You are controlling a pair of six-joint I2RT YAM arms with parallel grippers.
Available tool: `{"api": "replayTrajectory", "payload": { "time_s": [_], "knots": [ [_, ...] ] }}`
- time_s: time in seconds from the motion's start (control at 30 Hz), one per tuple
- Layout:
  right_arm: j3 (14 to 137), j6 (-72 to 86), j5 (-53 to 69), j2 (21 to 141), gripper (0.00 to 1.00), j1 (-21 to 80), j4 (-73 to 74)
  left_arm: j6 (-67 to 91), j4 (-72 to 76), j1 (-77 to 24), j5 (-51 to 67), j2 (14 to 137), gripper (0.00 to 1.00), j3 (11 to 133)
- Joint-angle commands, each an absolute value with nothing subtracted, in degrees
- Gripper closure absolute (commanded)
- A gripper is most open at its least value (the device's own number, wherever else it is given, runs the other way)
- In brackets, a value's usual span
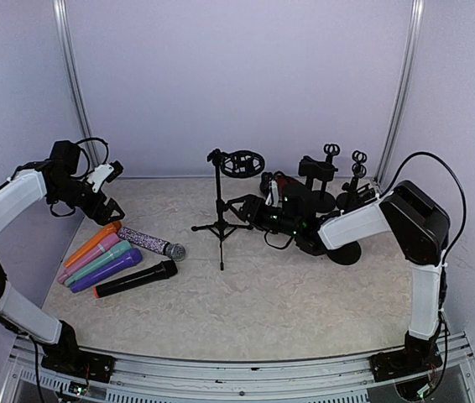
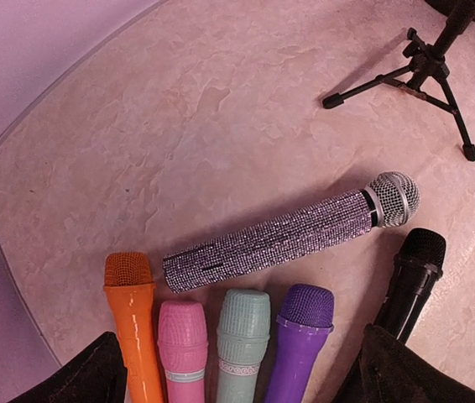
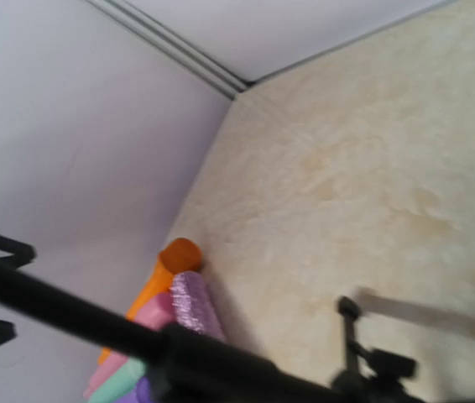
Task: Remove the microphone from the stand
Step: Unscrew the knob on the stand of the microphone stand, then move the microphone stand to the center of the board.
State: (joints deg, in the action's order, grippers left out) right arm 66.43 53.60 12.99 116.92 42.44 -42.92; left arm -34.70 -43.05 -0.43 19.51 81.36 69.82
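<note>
The black tripod stand (image 1: 221,220) rises at mid-table, and the ring-shaped clip (image 1: 242,164) at its top holds nothing. My right gripper (image 1: 244,206) sits just right of the pole. The right wrist view shows that pole (image 3: 95,323) blurred and close, but not my own fingers. A glittery purple microphone (image 1: 149,243) (image 2: 279,239) lies flat on the table at the left, across the heads of a row of coloured microphones. My left gripper (image 1: 107,208) (image 2: 246,369) hovers over that row, open, with its dark fingers (image 2: 95,378) wide apart and empty.
Orange (image 2: 133,323), pink (image 2: 183,344), teal (image 2: 242,340), purple (image 2: 300,336) and black (image 2: 409,281) microphones lie side by side at the left. Several other black stands (image 1: 330,172) crowd the back right, with a round base (image 1: 344,252) under my right arm. Walls close in on three sides.
</note>
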Motion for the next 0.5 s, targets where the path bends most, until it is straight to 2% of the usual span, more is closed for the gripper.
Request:
{"api": "replayTrajectory", "payload": {
  "time_s": [0.0, 0.17, 0.33, 0.47],
  "knots": [
    [68.7, 53.8, 17.3, 118.7, 0.35, 42.5, -47.8, -33.9, -42.1, -1.8, 21.8, 83.0, 0.06, 69.8],
    [64.7, 50.6, 17.8, 115.5, 0.36, 42.1, -45.3, -33.4, -40.9, -3.2, 23.7, 85.2, 0.07, 69.2],
    [53.4, 48.4, 13.0, 110.2, 0.51, 43.4, -45.3, -32.7, -40.4, -5.1, 22.9, 88.7, 0.09, 70.5],
    [51.6, 42.0, 8.0, 108.4, 0.54, 48.1, -35.6, -32.3, -39.9, -5.3, 24.5, 89.2, 0.09, 70.9]
  ]
}}
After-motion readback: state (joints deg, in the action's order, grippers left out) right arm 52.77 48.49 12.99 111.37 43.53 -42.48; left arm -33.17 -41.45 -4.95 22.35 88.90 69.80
